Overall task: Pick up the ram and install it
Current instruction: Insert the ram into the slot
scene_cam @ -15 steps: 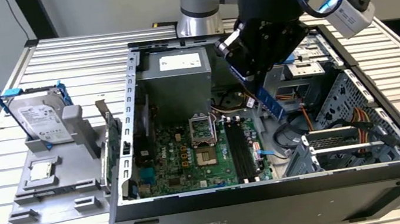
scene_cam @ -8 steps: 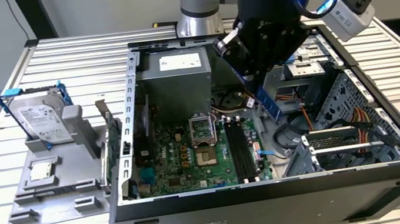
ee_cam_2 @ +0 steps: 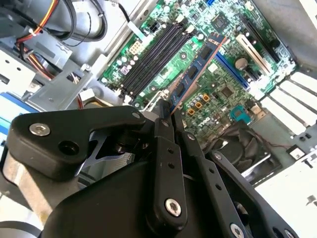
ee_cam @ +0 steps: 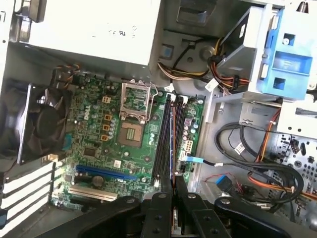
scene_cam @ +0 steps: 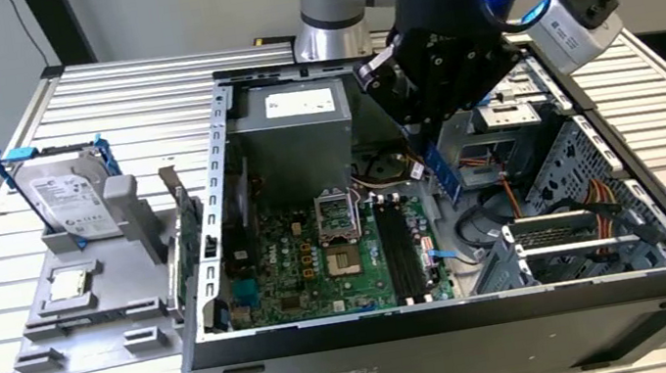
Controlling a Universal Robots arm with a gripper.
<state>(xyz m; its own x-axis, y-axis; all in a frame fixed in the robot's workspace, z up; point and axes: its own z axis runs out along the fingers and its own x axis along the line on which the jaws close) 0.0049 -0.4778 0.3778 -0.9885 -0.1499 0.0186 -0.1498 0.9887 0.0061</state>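
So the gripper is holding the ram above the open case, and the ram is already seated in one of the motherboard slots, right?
Not seated. In the second wrist view the gripper is shut on the ram, which hangs in the air above the motherboard. The black slots lie bare, apart from the stick. The rest is right.

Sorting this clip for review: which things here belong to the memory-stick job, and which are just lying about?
In the job:
- ram, held edge-on by the gripper
- memory slots on the motherboard

Lying about:
- hard drive
- processor chip
- grey tray
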